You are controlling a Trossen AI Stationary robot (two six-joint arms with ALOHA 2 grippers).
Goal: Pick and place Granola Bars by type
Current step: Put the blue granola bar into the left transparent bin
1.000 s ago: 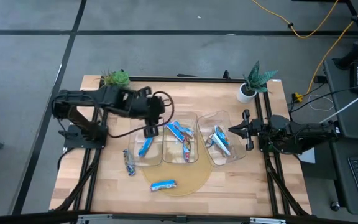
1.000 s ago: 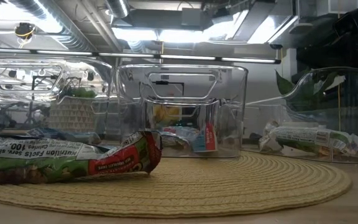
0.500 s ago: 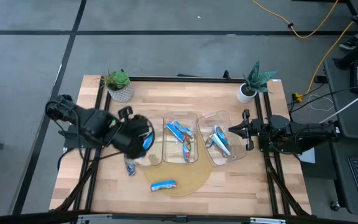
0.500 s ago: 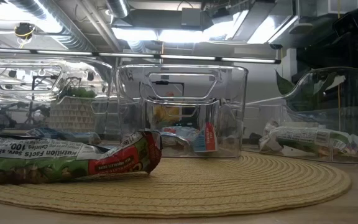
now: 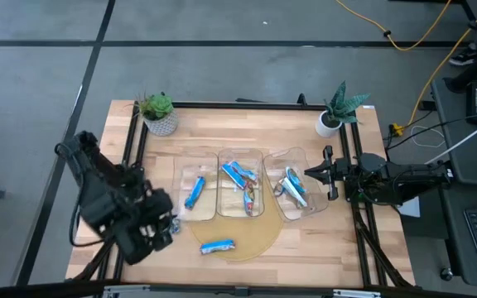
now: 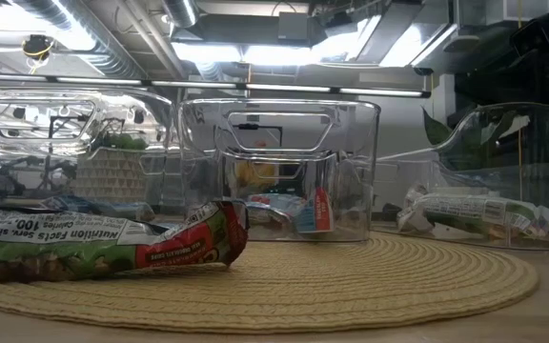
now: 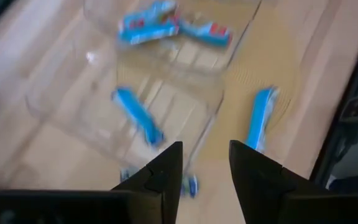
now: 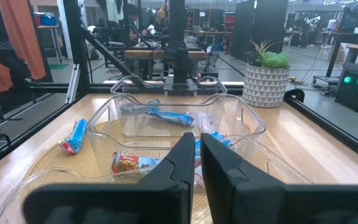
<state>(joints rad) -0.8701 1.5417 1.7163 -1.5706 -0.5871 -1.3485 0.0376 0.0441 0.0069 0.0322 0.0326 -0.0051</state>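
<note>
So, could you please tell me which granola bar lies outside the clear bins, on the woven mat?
The blue bar at the mat's front edge; the others lie inside bins, except one on the bare table.

— Colours from my console? The table top [image 5: 321, 244] reads pale blond wood with plank seams, framed in black. The round mat [image 6: 370, 276] is straw-yellow, woven in rings.

— And the bars?

— I see a bright blue bar [image 5: 194, 192] in the left clear bin [image 5: 180, 170], another blue one with white ends [image 5: 218, 246] lying on the mat. The middle bin [image 5: 259, 161] holds blue-and-white wrappers plus one with red-orange [image 5: 249, 199]. Up close, a green wrapper with a red end and white lettering [image 6: 103, 246].

— Plants?

— Green leaves, one pot white [image 5: 328, 124], one white with grey triangle pattern [image 8: 264, 84]. My arms are black.
</note>
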